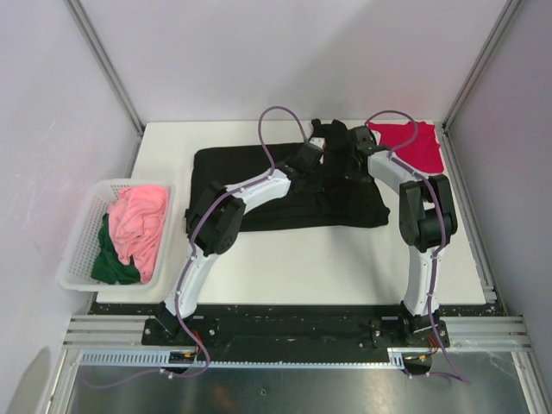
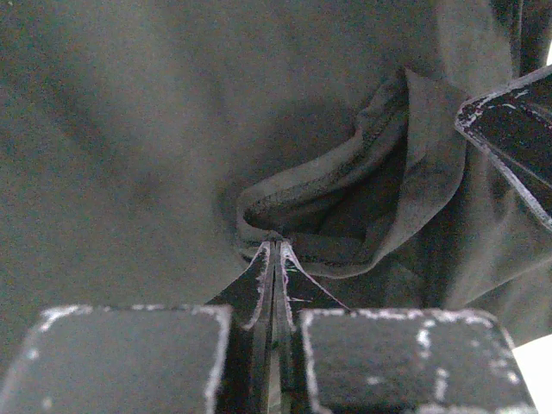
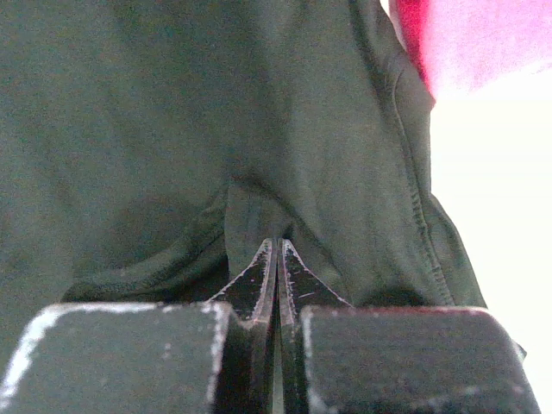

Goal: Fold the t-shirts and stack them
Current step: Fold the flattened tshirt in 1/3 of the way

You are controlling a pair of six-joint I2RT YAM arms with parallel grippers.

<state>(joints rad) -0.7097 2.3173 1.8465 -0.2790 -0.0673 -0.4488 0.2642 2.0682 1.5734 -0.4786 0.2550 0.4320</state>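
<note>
A black t-shirt [image 1: 224, 164] lies spread over the far middle of the white table [image 1: 328, 259]. Both grippers meet over its right part, close together. My left gripper [image 1: 322, 141] is shut, its tips [image 2: 276, 244] pinching a rolled hem fold of the black t-shirt [image 2: 129, 129]. My right gripper [image 1: 342, 141] is shut too, its tips [image 3: 278, 243] nipping a small pleat of the black cloth [image 3: 129, 103]. A crimson red t-shirt [image 1: 427, 151] lies at the far right corner and shows again as the red t-shirt [image 3: 483, 34] in the right wrist view.
A white lattice basket [image 1: 78, 250] stands at the table's left edge, holding a pink garment [image 1: 138, 220] over a dark green one [image 1: 108, 263]. Grey walls with metal posts close in the back and sides. A finger of the other gripper [image 2: 509, 129] shows in the left wrist view.
</note>
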